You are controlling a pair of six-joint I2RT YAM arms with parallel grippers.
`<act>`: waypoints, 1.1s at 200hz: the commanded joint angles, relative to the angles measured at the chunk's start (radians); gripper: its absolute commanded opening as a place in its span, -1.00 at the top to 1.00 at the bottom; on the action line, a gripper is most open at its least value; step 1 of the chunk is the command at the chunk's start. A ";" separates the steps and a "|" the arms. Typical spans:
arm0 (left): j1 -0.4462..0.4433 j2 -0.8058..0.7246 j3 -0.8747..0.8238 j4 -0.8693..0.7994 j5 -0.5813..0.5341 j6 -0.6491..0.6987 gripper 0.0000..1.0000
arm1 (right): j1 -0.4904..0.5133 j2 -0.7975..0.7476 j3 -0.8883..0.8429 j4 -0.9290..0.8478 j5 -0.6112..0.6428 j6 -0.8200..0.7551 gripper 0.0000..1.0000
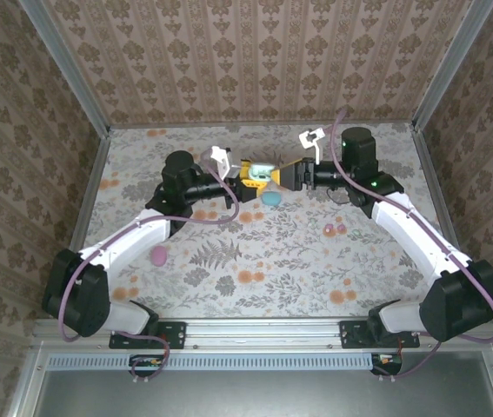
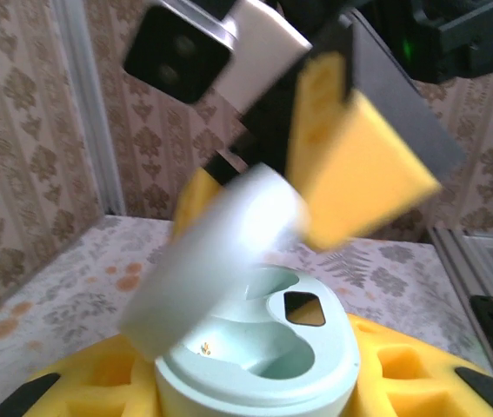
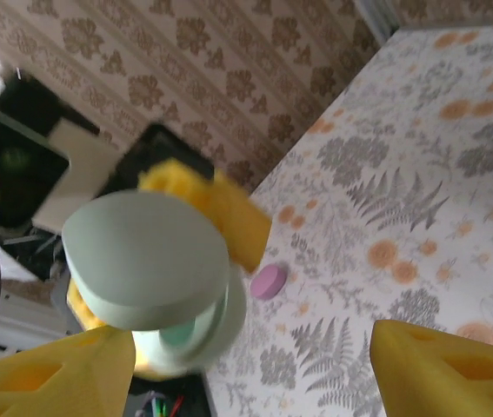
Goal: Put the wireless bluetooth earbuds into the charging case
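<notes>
Two pink earbuds [image 1: 329, 229] on table [image 1: 229, 269]; L gripper [image 1: 253, 176] clamps open case [image 2: 255, 360].

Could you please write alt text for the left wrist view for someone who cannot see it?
A pale mint charging case sits clamped in the left gripper, its lid tipped open over two earbud wells that look empty. The right gripper, blurred, hangs close above the lid.
</notes>
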 commanded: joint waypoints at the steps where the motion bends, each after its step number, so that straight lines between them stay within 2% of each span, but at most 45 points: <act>1: -0.015 -0.020 0.002 -0.028 0.065 0.028 0.54 | -0.010 -0.006 0.023 0.075 0.021 0.036 -0.47; 43: -0.017 -0.022 0.002 -0.027 0.054 0.023 0.54 | -0.010 0.000 0.025 0.076 0.063 0.051 -0.48; 76: -0.015 -0.041 -0.028 -0.015 -0.060 0.020 0.53 | -0.010 -0.040 0.027 0.080 0.048 0.079 -0.50; 92: -0.011 -0.052 -0.049 0.007 -0.112 0.010 0.53 | -0.017 -0.095 0.011 0.061 0.092 0.080 -0.56; 110: 0.001 -0.053 -0.065 0.034 -0.131 -0.012 0.53 | -0.034 -0.171 -0.029 0.048 0.206 0.089 -0.71; 124: 0.009 -0.050 -0.077 0.066 -0.137 -0.032 0.53 | -0.051 -0.248 -0.079 0.019 0.356 0.110 -0.99; 138: 0.014 -0.044 -0.087 0.103 -0.139 -0.049 0.53 | -0.065 -0.331 -0.148 -0.006 0.524 0.124 -1.00; 151: 0.016 -0.040 -0.090 0.119 -0.138 -0.058 0.53 | -0.092 -0.380 -0.203 -0.040 0.630 0.139 -1.00; 170: 0.017 -0.039 -0.094 0.134 -0.138 -0.063 0.53 | -0.173 -0.344 -0.192 -0.262 0.736 0.187 -1.00; 176: 0.017 -0.038 -0.098 0.146 -0.137 -0.067 0.53 | -0.205 -0.313 -0.184 -0.333 0.731 0.199 -0.96; 192: 0.018 -0.032 -0.104 0.173 -0.131 -0.081 0.53 | -0.274 -0.220 -0.181 -0.436 0.652 0.202 -0.67; 213: 0.018 -0.030 -0.109 0.188 -0.114 -0.088 0.53 | -0.287 -0.118 -0.202 -0.474 0.621 0.203 -0.34; 220: 0.019 -0.031 -0.110 0.190 -0.108 -0.087 0.53 | -0.287 -0.090 -0.208 -0.504 0.624 0.210 -0.30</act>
